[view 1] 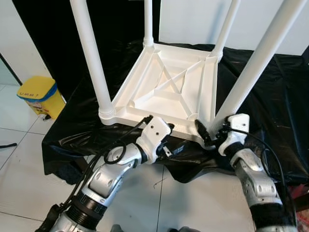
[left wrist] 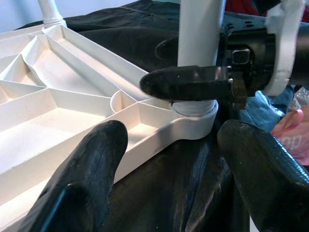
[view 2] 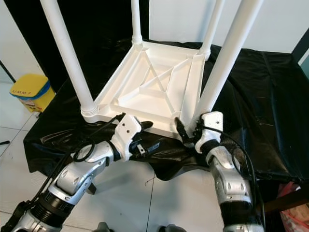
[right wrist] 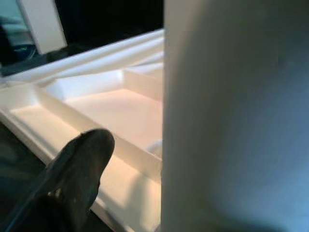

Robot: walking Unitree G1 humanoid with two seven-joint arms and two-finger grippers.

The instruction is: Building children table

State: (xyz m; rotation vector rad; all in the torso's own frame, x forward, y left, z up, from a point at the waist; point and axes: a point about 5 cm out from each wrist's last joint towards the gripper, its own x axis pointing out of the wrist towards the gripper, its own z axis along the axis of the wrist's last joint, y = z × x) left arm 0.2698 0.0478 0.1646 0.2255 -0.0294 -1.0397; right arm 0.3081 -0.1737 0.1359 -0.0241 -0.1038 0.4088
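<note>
**Four legs up, last corner in hand**

Right tool [view 1: 208, 131] sits at the base of the near right leg [view 1: 256, 63], with one black finger on the inner side of the leg, just above the collar where it meets the corner socket; the left wrist view shows that finger [left wrist: 193, 82] lying across the front of the leg. From the right wrist view the leg stands hard against the camera with one finger [right wrist: 77, 174] beside it, so the tool looks open around the leg, though the second finger's contact is hidden.

Left tool [view 1: 166, 152] hangs just below the near edge of the children table [view 1: 169, 87], its two fingers [left wrist: 91, 179] spread apart and holding nothing, aimed at the same corner.

The children table lies upside down on a tabletop draped in black sheeting [view 1: 72, 130], ribbed underside facing up. All four white legs stand in their corner sockets: the near left leg [view 1: 91, 63], the far left leg [view 1: 148, 24], the far right leg [view 1: 226, 29] and the near right one.

By my reading the build is nearly finished. Every leg is in place, and what seems left is seating or tightening the near right leg, which cannot be judged as fully home from here. After that the table would need turning onto its feet. A yellow bin [view 1: 41, 96] stands on the tiled floor to the robot's left, well apart from the work.
</note>
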